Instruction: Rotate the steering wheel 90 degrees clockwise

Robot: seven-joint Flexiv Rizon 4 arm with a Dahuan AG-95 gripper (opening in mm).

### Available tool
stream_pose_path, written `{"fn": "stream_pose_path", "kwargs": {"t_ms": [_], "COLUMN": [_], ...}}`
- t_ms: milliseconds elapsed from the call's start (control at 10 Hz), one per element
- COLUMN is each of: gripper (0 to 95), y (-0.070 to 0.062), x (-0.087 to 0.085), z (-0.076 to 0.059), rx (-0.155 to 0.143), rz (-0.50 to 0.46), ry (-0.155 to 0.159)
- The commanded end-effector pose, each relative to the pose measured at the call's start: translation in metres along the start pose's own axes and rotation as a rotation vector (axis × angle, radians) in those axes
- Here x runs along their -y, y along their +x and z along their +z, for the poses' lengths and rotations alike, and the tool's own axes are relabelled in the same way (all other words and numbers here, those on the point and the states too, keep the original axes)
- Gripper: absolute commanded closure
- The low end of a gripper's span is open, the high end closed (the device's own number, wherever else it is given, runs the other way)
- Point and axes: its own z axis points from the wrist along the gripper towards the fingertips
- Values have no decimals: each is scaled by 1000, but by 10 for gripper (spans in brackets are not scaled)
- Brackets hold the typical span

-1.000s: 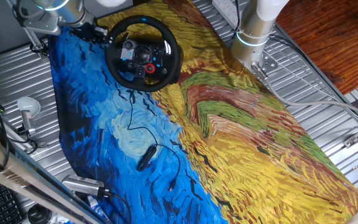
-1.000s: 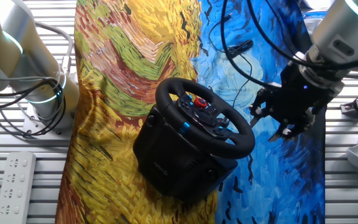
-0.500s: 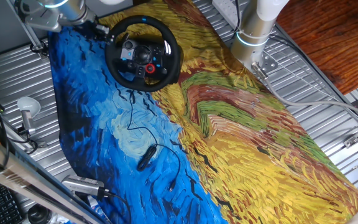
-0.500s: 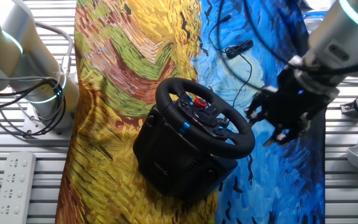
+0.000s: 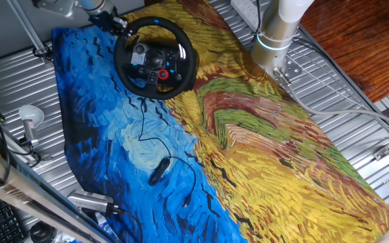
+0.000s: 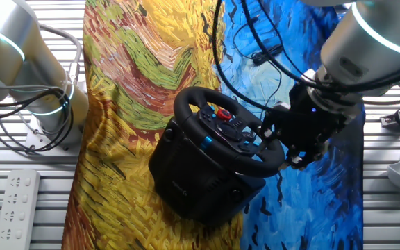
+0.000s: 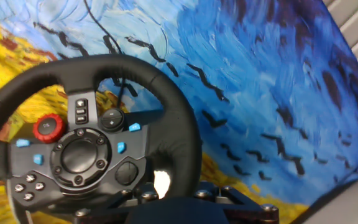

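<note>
The black steering wheel [image 5: 156, 25] stands on its black base at the far end of the painted cloth, grey hub with a red button facing up. In the other fixed view the wheel [image 6: 225, 126] is tilted toward the right. My gripper [image 6: 278, 147] is at the wheel's right rim, its fingers spread on either side of the rim, not closed on it. In one fixed view the gripper [image 5: 117, 24] is at the wheel's upper left rim. In the hand view the rim [image 7: 180, 144] runs down to the hand's dark body; the fingertips are hidden.
A small black oval device [image 5: 158, 171] with a thin cable lies on the blue part of the cloth, also in the other fixed view [image 6: 267, 53]. A second arm's base [image 5: 275, 39] stands beside the cloth. A white power strip [image 6: 16, 201] lies on the metal table.
My gripper has moved from the blue cloth beside the wheel in to the wheel's rim. The wheel itself has not turned.
</note>
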Motion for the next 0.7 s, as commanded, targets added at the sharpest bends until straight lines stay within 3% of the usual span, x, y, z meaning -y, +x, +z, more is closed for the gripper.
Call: {"fn": "stream_pose_path", "kwargs": {"t_ms": [100, 300, 400, 700], "gripper": [570, 570, 570, 570], "y": [9, 14, 14, 16], "x": [-4, -6, -6, -9], "z": [1, 2, 2, -3], "rx": [5, 11, 36, 43], "rz": [16, -110, -165, -220], "ry": [0, -27, -65, -73]}}
